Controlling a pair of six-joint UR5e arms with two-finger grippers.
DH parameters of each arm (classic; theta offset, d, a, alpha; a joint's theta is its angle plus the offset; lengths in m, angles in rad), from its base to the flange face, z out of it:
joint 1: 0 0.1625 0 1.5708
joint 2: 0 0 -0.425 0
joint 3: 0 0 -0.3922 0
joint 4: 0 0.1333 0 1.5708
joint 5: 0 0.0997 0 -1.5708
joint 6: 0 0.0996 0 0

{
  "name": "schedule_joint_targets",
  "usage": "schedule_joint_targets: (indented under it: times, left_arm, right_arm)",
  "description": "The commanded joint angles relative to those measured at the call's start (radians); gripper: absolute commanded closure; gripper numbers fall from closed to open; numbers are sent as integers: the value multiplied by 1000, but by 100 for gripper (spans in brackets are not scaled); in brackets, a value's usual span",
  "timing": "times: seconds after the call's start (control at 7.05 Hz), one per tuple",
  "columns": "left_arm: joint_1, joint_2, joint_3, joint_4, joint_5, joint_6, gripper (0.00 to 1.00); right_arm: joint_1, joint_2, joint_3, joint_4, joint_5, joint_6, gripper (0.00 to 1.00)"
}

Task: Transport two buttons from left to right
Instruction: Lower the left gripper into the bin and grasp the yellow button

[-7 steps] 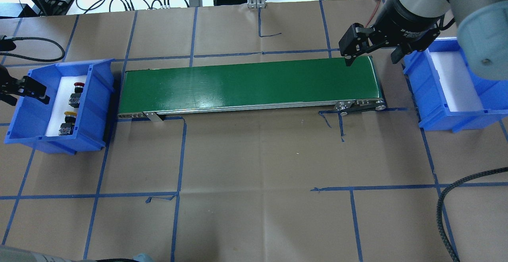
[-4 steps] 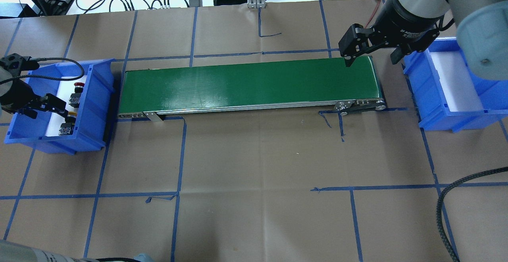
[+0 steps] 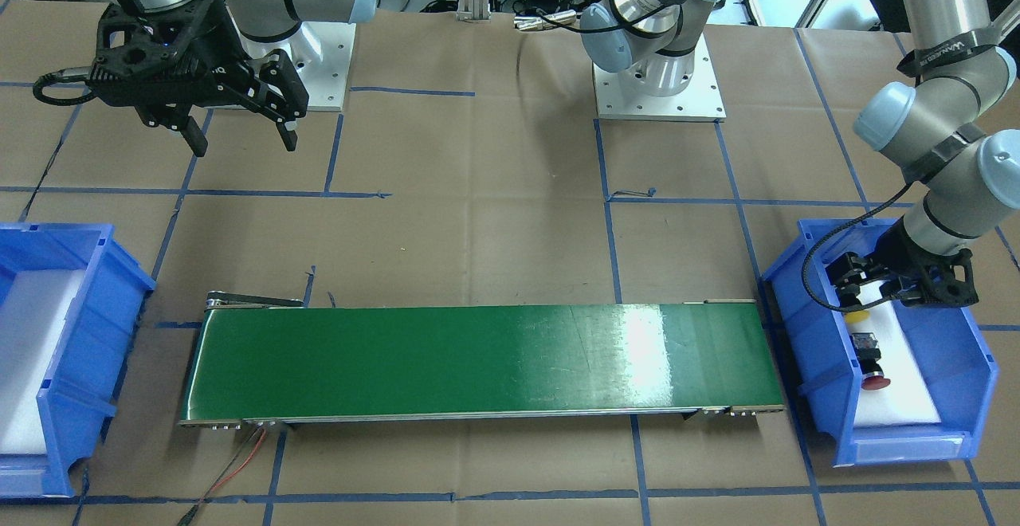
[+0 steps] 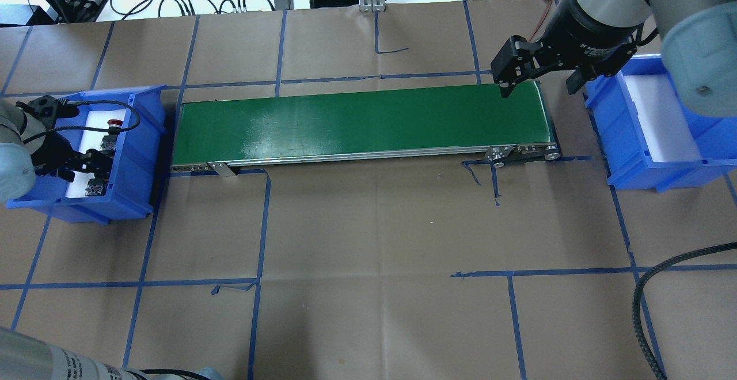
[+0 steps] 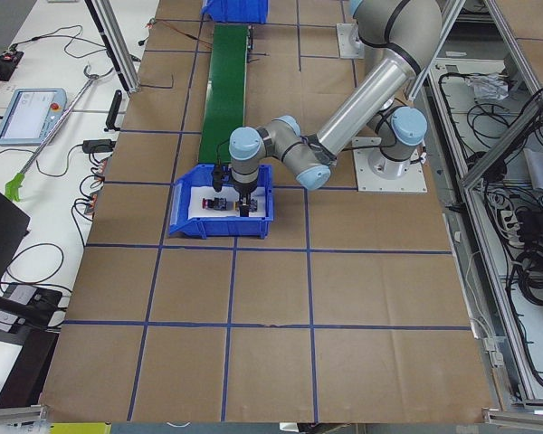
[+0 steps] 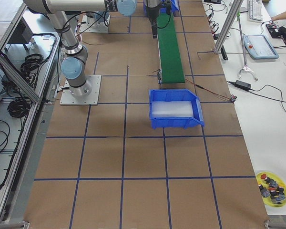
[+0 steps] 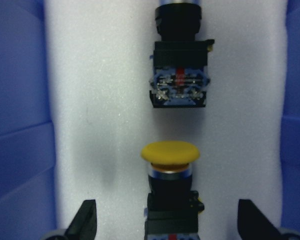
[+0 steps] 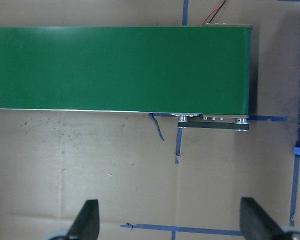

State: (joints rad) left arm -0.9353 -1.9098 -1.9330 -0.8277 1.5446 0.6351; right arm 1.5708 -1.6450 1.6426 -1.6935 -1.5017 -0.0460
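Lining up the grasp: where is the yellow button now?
In the left wrist view, the yellow button lies on white foam in the left bin, centred under the open left gripper, the red button just beyond its cap.

- Red button: the top edge of my left wrist view cuts off its cap; only collar and block show.
- Yellow button: its block runs off the bottom edge there. From overhead, my left pincer covers its cap.
- Left pincer: only two fingertips show, at the bottom corners.
- Right pincer: likewise, tips only.
- Blue bin on my right: partly hidden overhead by my right arm.
- Side views: buttons too small to tell apart.
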Motion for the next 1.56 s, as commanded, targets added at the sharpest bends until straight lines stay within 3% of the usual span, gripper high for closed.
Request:
schedule_joint_targets:
  times: [0.0,0.14,0.28,0.43,0.71,0.85,1.13,1.42]
  left_arm:
    - [-2,-18,-11,22,-4,0,0]
    - [-2,-20,-12,21,-4,-2,0]
    - [-2,-21,-11,22,-4,-2,9]
    - [-2,-23,-11,22,3,-6,35]
    - [-2,-23,-6,21,0,-20,73]
    - [0,-21,5,10,-1,-20,80]
    - [-3,24,38,-16,-3,-18,82]
    - [-3,76,151,-205,2,-17,81]
  right_arm:
    - [-2,-3,-3,0,0,0,0]
    - [0,-1,-3,-1,2,3,0]
    - [0,-1,0,-3,2,8,0]
    - [0,-3,-3,-5,2,9,0]
    - [0,-3,-3,-5,2,11,0]
    - [0,-1,5,-5,0,11,0]
    - [0,-1,-3,-3,1,12,0]
    - [0,-1,-3,-5,3,11,0]
